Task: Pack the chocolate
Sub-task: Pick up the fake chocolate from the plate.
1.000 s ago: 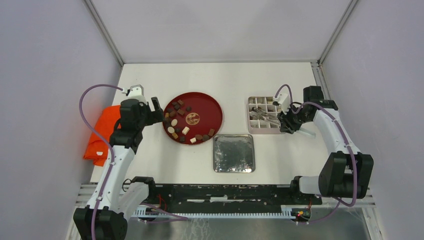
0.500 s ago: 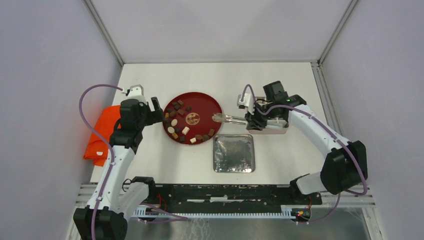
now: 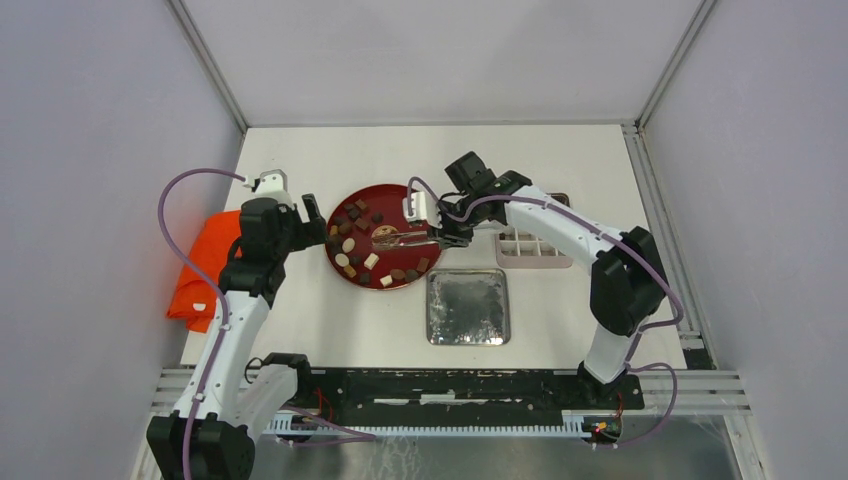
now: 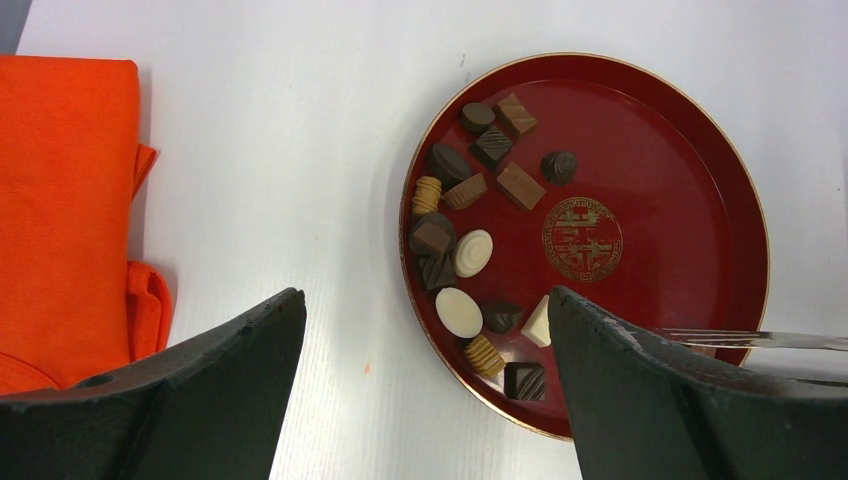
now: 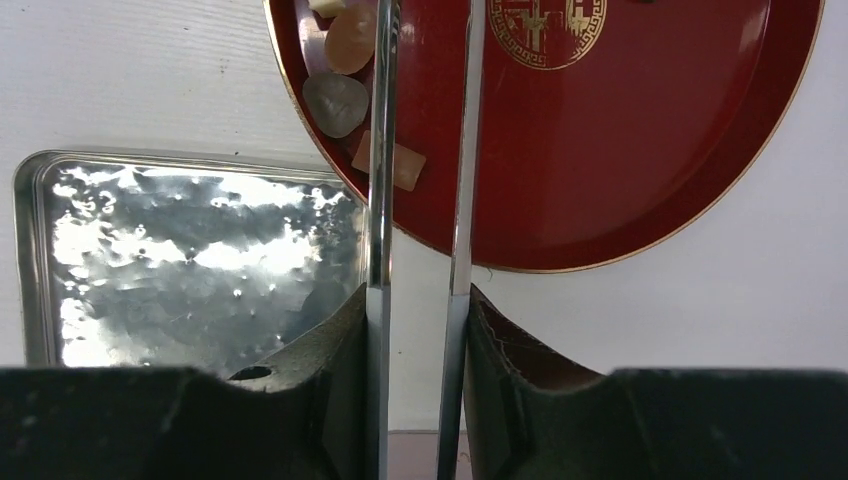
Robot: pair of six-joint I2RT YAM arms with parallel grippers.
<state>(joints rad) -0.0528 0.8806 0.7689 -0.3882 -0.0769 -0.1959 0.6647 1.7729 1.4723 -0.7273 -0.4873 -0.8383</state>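
White table [image 3: 420, 160], grey walls [image 3: 100, 150], chocolates [image 3: 348, 245] on red plate [image 3: 385, 197]

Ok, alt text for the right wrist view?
The right gripper holds metal tongs stretched over a red plate, past a few chocolates near its rim. A shiny tray lies beside the plate on the white table.

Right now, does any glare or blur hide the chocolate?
Right wrist view: the steel tray throws patchy glare, the tongs are mirror-bright, and chocolate beside them looks washed pale. Left wrist view: red plate and pieces are sharp, evenly lit. Top view: even light, pieces tiny.
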